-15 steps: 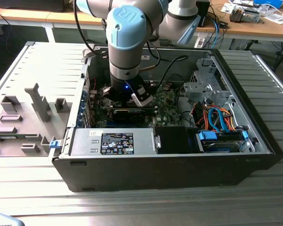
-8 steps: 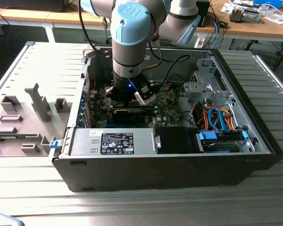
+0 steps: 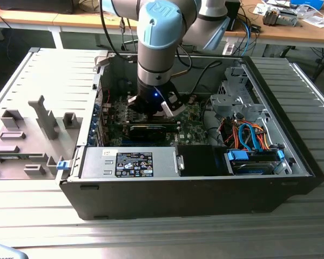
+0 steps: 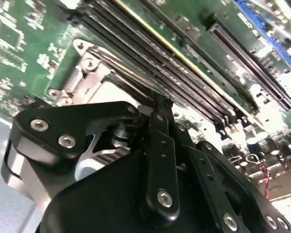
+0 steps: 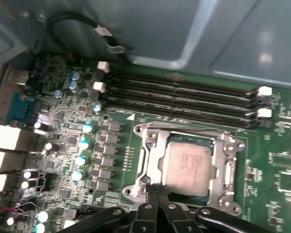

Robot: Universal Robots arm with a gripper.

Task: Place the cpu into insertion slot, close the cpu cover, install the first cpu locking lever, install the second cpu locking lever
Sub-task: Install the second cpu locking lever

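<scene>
Inside the open computer case (image 3: 291, 178) my gripper (image 3: 151, 106) hangs low over the green motherboard. In the first wrist view the cpu (image 5: 189, 162) lies flat in the insertion slot (image 5: 231, 200), its dull grey face showing through the window of the cpu cover (image 5: 155, 141), which lies down over it. The gripper (image 5: 158, 190) is shut, its black fingertips pressed together at the socket's near rim, beside the cover's edge. The second wrist view shows the gripper (image 4: 157, 102) from behind, fingers (image 4: 162, 145) closed, over the silvery socket frame (image 4: 87, 68).
Long black memory slots (image 5: 184, 94) run just beyond the socket, and a row of capacitors (image 5: 82, 145) stands beside it. The grey case wall (image 5: 208, 34) and a black cable (image 5: 82, 24) lie behind. A power supply (image 3: 129, 162), drive bay cables (image 3: 248, 135) and grey fixture tray (image 3: 32, 124) surround the board.
</scene>
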